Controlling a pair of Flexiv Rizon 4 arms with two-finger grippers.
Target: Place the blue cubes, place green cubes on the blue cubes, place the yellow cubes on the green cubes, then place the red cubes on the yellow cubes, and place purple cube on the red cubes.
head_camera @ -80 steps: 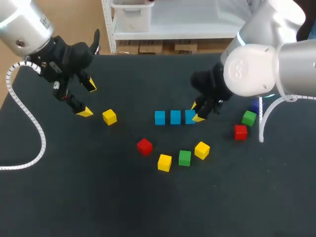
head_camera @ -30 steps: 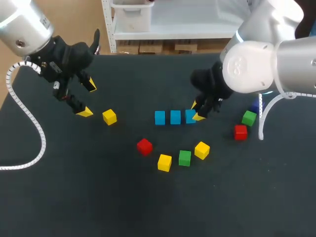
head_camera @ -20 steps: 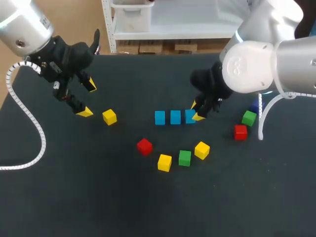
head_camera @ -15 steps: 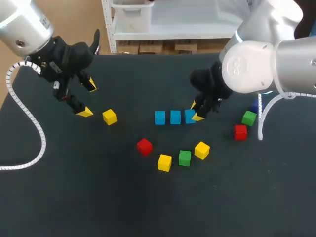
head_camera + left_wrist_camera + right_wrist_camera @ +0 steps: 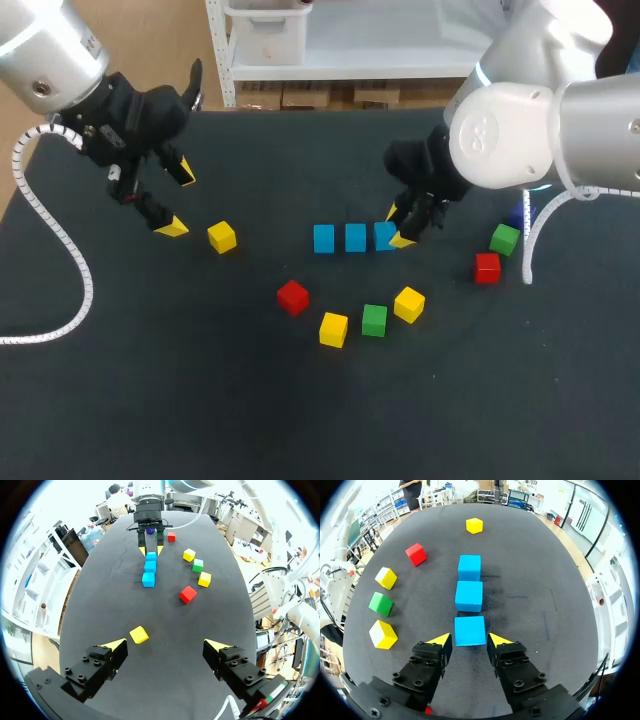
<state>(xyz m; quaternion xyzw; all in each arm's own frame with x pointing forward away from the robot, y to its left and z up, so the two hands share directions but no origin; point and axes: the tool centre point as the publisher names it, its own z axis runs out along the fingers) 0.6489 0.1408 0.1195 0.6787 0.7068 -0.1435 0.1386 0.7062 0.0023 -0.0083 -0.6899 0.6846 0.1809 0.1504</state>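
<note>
Cube (image 5: 515,213), seemingly purple, behind right arm (image 5: 520,120)

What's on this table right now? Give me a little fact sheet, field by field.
Blue cubes: three, in a row
Green cubes: two, unstacked
Yellow cubes: three, unstacked
Red cubes: two, unstacked
Purple cube: one, partly hidden
Left gripper: open, a yellow cube ahead of it
Right gripper: open, straddling the end blue cube

Row of three cubes (image 5: 355,237) mid-table, cluster of four (image 5: 374,319) in front, lone cube (image 5: 222,236) left, perhaps three others (image 5: 487,267) right.
</note>
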